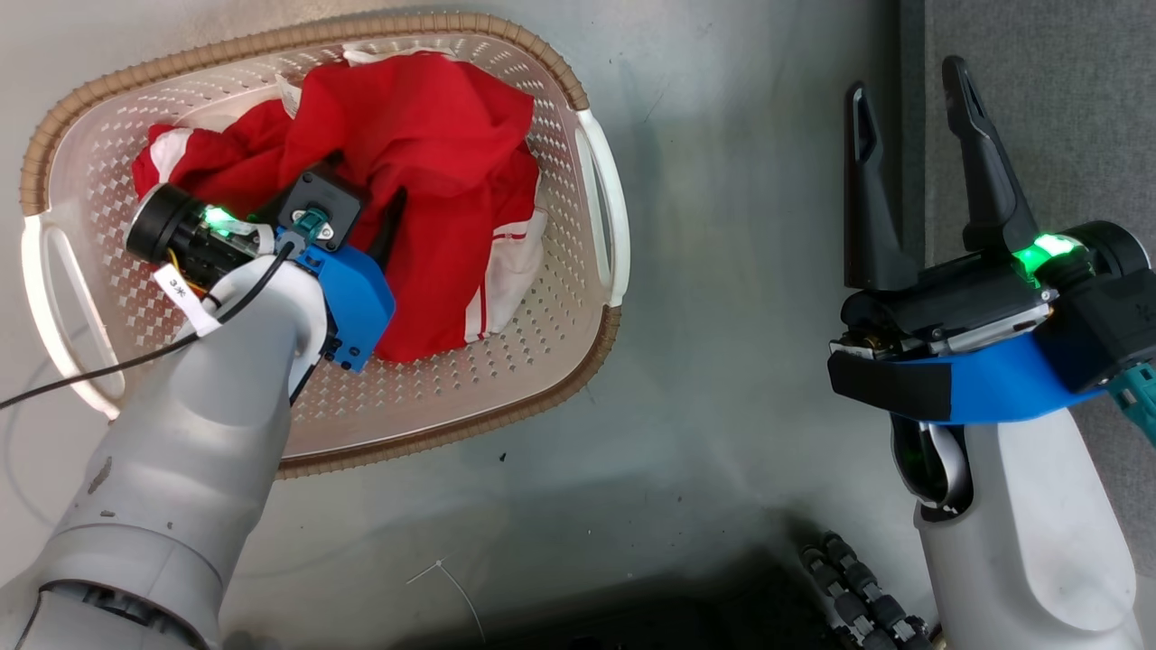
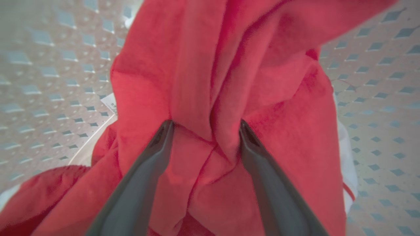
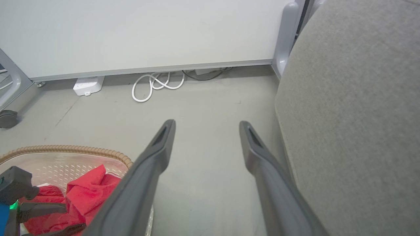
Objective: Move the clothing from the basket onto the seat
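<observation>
The cream perforated basket (image 1: 542, 316) with a brown rim stands on the floor at upper left. Red clothing (image 1: 424, 126) with white stripes lies bunched inside it. My left arm reaches down into the basket, and one dark finger (image 1: 390, 221) shows against the fabric. In the left wrist view my left gripper (image 2: 205, 126) is open, tips pressed into the clothing (image 2: 203, 65), with a raised fold between the fingers. My right gripper (image 1: 908, 79) is open and holds nothing, over the floor beside the grey seat (image 1: 1039, 108). In the right wrist view the right gripper (image 3: 206, 124) has the seat (image 3: 354, 114) to its right and the basket (image 3: 82, 150) with clothing (image 3: 88, 193) at lower left.
A white wall panel stands beyond the floor, with a coiled white cable (image 3: 157, 85) and a white box (image 3: 88, 86) at its foot. A caster wheel (image 3: 7, 118) sits at far left. A black cable (image 1: 90, 370) trails from my left wrist.
</observation>
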`<state>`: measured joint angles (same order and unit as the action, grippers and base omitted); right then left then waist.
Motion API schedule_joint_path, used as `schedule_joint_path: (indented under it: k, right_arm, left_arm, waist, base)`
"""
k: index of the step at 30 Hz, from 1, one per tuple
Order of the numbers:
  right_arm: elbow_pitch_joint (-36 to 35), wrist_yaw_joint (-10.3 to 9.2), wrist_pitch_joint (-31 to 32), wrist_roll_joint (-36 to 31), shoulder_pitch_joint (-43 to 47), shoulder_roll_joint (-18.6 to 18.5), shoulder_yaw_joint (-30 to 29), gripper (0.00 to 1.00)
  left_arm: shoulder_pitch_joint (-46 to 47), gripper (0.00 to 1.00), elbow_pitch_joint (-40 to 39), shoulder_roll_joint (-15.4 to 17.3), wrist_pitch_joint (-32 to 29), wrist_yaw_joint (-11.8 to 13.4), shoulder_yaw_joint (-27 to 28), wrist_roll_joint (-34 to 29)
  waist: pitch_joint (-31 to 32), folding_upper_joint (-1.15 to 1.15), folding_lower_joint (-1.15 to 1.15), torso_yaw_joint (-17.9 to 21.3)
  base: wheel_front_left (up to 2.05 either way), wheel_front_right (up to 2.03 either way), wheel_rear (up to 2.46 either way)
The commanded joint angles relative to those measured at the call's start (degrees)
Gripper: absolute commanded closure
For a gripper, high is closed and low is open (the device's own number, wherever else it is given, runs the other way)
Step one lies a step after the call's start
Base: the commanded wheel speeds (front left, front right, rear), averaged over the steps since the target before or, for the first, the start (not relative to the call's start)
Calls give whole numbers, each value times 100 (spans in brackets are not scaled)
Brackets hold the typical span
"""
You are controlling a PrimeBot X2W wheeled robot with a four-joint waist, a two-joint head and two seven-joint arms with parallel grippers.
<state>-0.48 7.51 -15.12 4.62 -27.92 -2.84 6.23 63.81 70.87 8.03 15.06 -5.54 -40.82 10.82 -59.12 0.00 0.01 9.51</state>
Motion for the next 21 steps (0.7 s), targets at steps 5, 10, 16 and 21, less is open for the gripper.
schedule_joint_path:
  k: [5, 10, 16, 21]
  right_arm:
    - [-57, -4, -6, -1, 36, -7, -11, 0]
    - [-14, -4, -6, 31, -5, -7, -22, 0]
    - [57, -4, -6, 56, -64, -7, -6, 0]
    - [123, -4, -6, 60, -79, -7, -17, 0]
  left_arm:
    - [92, 100, 185, 15, 5, -2, -77, 8]
    - [124, 100, 239, 2, 5, -65, -137, 36]
    - [105, 100, 251, -63, 16, -134, -191, 115]
    - [-53, 100, -40, -124, 16, -168, -159, 242]
  waist:
    - [-37, 0, -1, 9]
    - [0, 0, -1, 8]
    - [122, 0, -1, -5]
    - [289, 0, -1, -64]
  base:
    - [0, 0, 0]
    - [0, 0, 0]
    - [0, 0, 0]
    - [0, 0, 0]
